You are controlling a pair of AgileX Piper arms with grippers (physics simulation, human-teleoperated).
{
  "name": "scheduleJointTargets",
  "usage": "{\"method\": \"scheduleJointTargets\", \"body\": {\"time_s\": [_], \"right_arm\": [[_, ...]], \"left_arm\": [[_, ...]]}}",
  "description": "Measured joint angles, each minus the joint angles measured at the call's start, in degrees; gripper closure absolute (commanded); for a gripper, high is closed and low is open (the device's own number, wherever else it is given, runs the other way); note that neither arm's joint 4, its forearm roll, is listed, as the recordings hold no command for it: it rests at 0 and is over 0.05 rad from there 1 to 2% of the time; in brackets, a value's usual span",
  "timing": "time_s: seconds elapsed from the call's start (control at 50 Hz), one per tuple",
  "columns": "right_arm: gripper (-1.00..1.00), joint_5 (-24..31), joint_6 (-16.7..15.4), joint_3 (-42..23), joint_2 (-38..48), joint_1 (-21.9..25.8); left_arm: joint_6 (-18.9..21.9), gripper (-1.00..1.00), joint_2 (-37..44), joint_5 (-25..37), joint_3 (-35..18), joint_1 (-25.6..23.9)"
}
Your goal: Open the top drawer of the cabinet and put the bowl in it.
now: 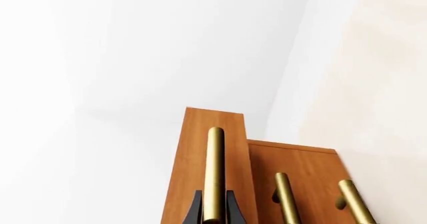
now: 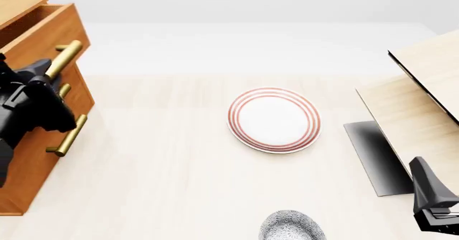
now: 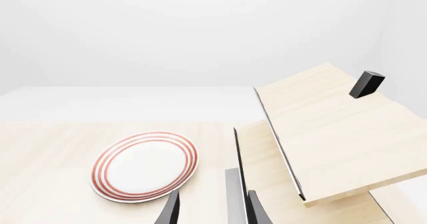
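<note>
Far left edge of the table: tall orange-brown wooden cabinet (image 2: 29, 159) with three brass bar handles. Uppermost, largest orange-brown drawer (image 2: 44, 30) drawn partly out, proud of the two lower fronts in the left wrist view. Black left gripper (image 1: 213, 206) clamped on the top drawer's brass bar handle (image 1: 215, 169), one dark finger on either side of the bar.

Centre of the table: flat white plate with red rings (image 2: 274, 120), lying apart from everything else.

Near edge, just right of centre: small deep round bowl, white with dense dark-blue speckle (image 2: 291, 226), partly cut off by the frame in the front view, untouched, well apart from the cabinet and not yet in the drawer.

Right edge: pale light-wood box (image 2: 423, 103) with a raised, tilted lid panel and a small black knob (image 3: 366, 83). Near right corner: black right gripper (image 3: 210, 209), hanging above the tabletop, fingers apart and holding nothing.

Risks, as judgement:
- Pull off the drawer's line: binding of the drawer, or fingers sliding off the smooth round bar.
- Too hard a pull: cabinet dragged or tipped toward the table's centre.
- Opening left too narrow: bowl catching on the drawer front.
- Bowl at the near edge: nudge from an approaching gripper enough to send it off the table.
</note>
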Motion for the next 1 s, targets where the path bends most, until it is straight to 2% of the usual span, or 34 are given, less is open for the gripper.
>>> {"method": "scheduleJointTargets", "body": {"time_s": [0.48, 1.0], "right_arm": [[-1.00, 0.00, 0.00, 0.00, -0.01, 0.00], [-1.00, 0.00, 0.00, 0.00, 0.00, 0.00]], "left_arm": [[-0.04, 1.00, -1.22, 1.86, -0.11, -3.98], [-0.28, 1.00, -0.93, -0.64, 1.08, -6.65]]}}
